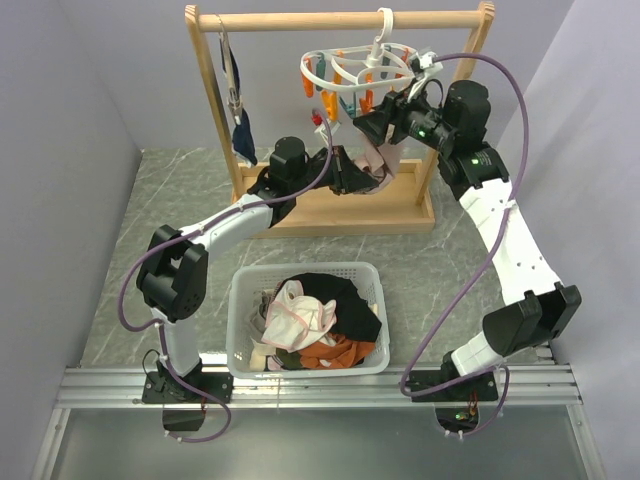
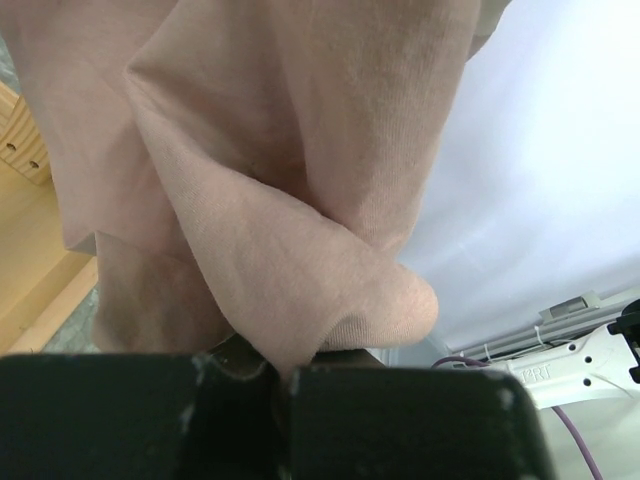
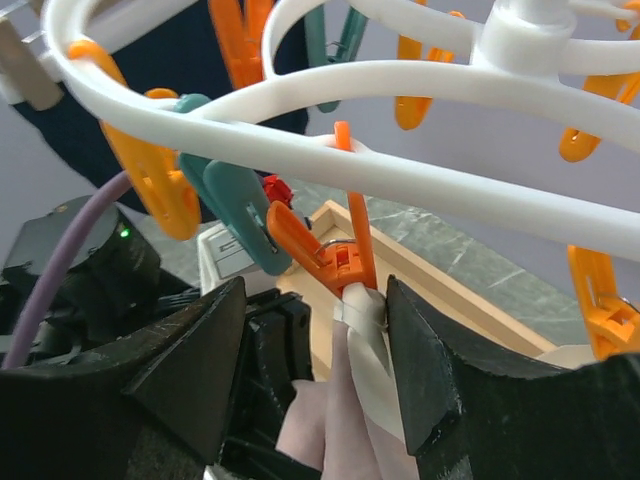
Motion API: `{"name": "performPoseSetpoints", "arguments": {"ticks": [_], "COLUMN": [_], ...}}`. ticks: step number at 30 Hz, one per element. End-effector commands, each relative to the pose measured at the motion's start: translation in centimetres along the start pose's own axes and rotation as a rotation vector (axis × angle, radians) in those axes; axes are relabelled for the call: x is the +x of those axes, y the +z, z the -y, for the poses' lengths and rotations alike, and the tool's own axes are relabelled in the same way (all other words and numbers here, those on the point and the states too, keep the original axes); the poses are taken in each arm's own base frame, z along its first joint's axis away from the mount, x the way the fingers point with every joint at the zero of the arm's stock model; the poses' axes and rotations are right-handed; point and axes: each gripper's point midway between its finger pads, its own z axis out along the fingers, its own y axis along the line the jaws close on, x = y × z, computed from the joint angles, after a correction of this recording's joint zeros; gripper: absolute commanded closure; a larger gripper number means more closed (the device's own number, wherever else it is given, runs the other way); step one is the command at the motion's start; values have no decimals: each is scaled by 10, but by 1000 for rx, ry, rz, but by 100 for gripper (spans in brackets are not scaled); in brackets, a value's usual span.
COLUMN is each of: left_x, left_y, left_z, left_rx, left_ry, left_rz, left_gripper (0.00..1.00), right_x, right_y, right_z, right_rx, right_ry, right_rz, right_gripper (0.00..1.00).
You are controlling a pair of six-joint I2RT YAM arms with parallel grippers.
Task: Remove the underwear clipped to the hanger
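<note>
Pale pink-beige underwear [image 2: 270, 200] hangs in soft folds from an orange peg [image 3: 338, 250]; left pincer [image 2: 285, 378] clamped on its cloth, right pincer [image 3: 312, 345] apart either side of the peg.

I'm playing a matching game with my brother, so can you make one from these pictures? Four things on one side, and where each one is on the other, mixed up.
Things:
1 pale pink underwear
2 white basket
3 navy garment
4 orange peg

Places:
A hanging at the rack's left end
B just ahead of the open right jaws
C pinched in the shut left jaws
D on the table

Pairs: 1-C, 2-D, 3-A, 4-B.
</note>
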Motion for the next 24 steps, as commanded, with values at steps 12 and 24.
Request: {"name": "performPoseSetpoints", "arguments": {"ticks": [12, 24], "left_x": [-23, -19], "left_y": [-15, -16], "left_z": [47, 44], "left_rx": [76, 74], "left_ry": [71, 63], "left_rz": [46, 41], "left_gripper": [99, 99], "right_x": [-52, -63], "right_y": [16, 26], "right_z": [23, 15], "right_rx": [225, 200], "right_ry": [-98, -92], "right_rz": [170, 193], "right_gripper": [51, 47]}}
